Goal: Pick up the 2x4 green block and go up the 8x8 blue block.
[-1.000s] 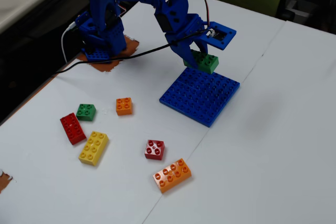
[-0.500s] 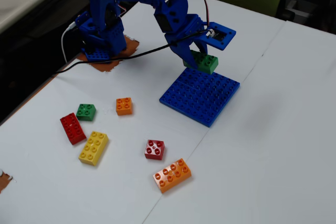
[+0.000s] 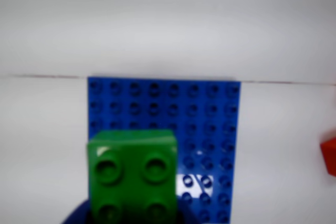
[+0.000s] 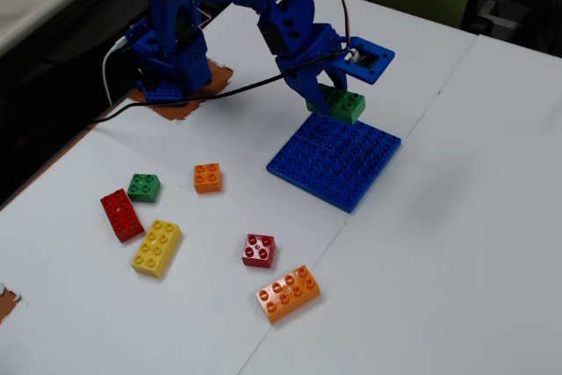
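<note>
**A:** Front of the fixed view: a 2x4 orange brick (image 4: 288, 292) lowest, then a 2x2 red brick (image 4: 258, 250) and the 2x4 yellow brick (image 4: 157, 248). Further left sit a 2x4 red brick (image 4: 121, 214) and the small 2x2 green brick (image 4: 143, 187), with a 2x2 orange brick (image 4: 207, 177) to their right.

**B:** And the 8x8 blue block (image 4: 335, 159)?

**A:** Mid-frame, flat on the white table (image 4: 457, 243). The gripper (image 4: 327, 101) is clamped on the 2x4 green block (image 4: 338, 104), held just above the plate's far edge. In the wrist view the green block (image 3: 134, 174) fills the lower left over the plate (image 3: 210, 124).

**B:** Any writing or logos?

**A:** None I can read; the studs are too blurry. The blue arm's base (image 4: 167, 76) is at the upper left.
</note>
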Available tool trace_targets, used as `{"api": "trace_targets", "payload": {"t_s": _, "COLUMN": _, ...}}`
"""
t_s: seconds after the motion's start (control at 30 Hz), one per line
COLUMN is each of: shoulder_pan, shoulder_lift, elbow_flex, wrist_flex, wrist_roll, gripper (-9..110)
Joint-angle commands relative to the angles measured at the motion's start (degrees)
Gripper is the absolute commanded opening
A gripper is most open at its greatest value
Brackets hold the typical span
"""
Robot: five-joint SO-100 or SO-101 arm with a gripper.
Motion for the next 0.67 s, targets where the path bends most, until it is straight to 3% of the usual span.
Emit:
{"api": "trace_targets", "payload": {"t_s": 0.0, "shoulder_pan": 0.44, "shoulder_lift": 3.25, "elbow_flex": -3.34, "wrist_flex": 0.00, "wrist_roll": -0.26, "gripper": 0}}
{"api": "trace_targets", "payload": {"t_s": 0.63, "shoulder_pan": 0.62, "shoulder_lift": 3.16, "elbow_flex": -3.34, "wrist_flex": -0.18, "wrist_roll": -0.79, "gripper": 0}}
